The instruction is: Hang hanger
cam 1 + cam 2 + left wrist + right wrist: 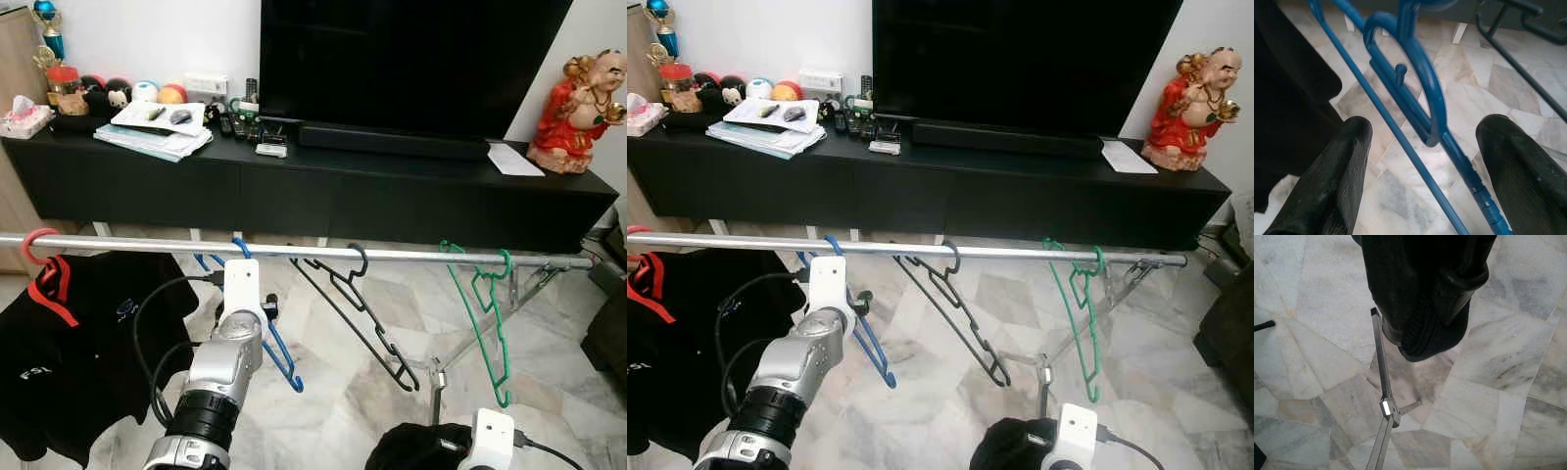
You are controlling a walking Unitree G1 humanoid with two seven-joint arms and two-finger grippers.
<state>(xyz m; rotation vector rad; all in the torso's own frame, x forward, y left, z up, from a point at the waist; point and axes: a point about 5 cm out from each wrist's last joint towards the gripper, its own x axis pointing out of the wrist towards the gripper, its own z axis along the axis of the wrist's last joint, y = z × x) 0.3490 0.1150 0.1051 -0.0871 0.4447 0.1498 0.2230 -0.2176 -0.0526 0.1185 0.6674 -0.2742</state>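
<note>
The left gripper (1422, 147) reaches up to the metal rail (392, 255), and in the head views you lose its fingertips behind its own white wrist housing. Your left wrist view shows them: the two black fingers (1327, 181) stand spread apart, with the blue hanger (279, 357) running through the gap between them. Whether either pad touches the plastic cannot be told. The blue hanger's hook sits over the rail just above the wrist housing, and its body slants down below the rail, partly covered by the silver forearm.

The right gripper (1019, 446) sits low, well below the rail, and is cut off by the frame edge. A dark cloth (1425, 293) bunches around it in both the head views and the right wrist view, covering the fingers, so you cannot tell whether they are parted or pressed together. Beneath it the wrist view shows a folding metal leg (1383, 406) on the marble floor (1508, 367).

Further along the rail hang a black hanger (358, 308) beside the blue one, a green hanger (485, 313) near the far right end, and a black shirt (78, 343) on a red hook at the left end.

Behind the rail stands a black cabinet (323, 196) with a television (411, 59) and a red figurine (578, 103).
</note>
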